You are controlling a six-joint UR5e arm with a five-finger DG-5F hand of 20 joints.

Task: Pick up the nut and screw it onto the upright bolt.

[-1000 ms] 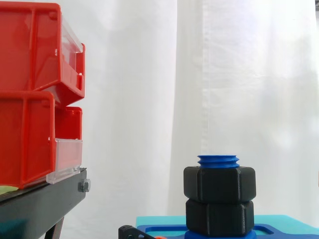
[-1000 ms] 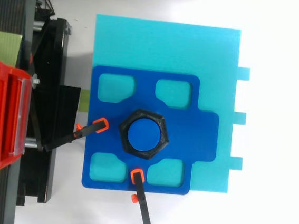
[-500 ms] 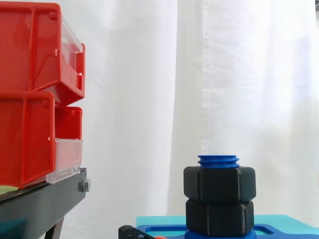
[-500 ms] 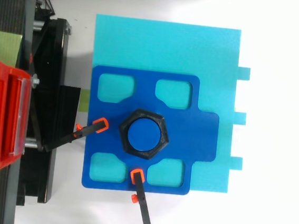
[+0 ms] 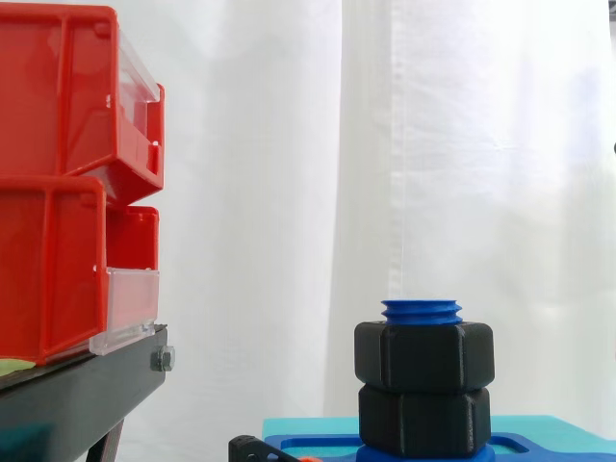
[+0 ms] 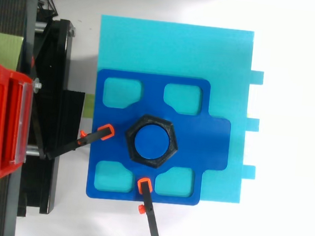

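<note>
Nut status: upper black hexagonal plastic nut (image 5: pixel 423 356) sits threaded on the upright blue plastic bolt (image 5: pixel 421 311), touching a second black nut (image 5: pixel 423 421) below. Fingers: you cannot tell their state. Judge it seated; any further turning should stay square to the thread.

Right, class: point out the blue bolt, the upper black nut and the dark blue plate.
blue bolt (image 5: pixel 422 312): side view, on its threaded top end.
upper black nut (image 5: pixel 424 357): side view, on its front face.
dark blue plate (image 6: pixel 192 132): top view, on a bare part towards its right side.
</note>
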